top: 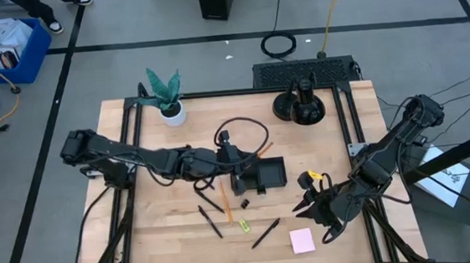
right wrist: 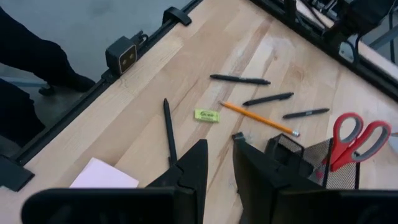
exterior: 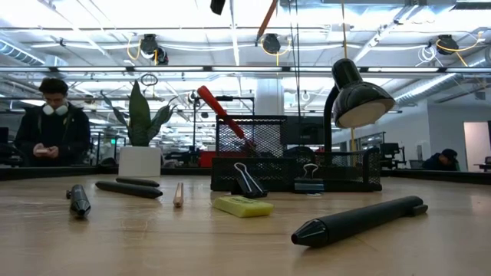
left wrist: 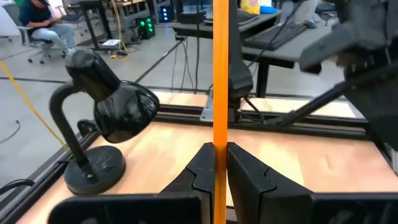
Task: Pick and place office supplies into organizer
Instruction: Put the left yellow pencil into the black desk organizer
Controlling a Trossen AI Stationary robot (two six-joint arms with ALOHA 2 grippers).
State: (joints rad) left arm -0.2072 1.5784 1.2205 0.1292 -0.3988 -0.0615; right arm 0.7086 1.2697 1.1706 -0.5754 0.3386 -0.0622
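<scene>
The left gripper (left wrist: 219, 163) is clamped on an orange pencil (left wrist: 220, 74) above the organizer (top: 264, 175). The right gripper (right wrist: 217, 163) hovers slightly apart, empty

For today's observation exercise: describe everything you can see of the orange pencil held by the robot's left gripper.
The orange pencil is a thin, straight, plain orange stick, wood by its look. It stands upright, clamped between the two dark fingers of the left gripper, which is shut on it; nothing else touches it. In the high view its end pokes out slantwise beside the black organizer near the table's middle. Neither tip is clearly visible.
</scene>
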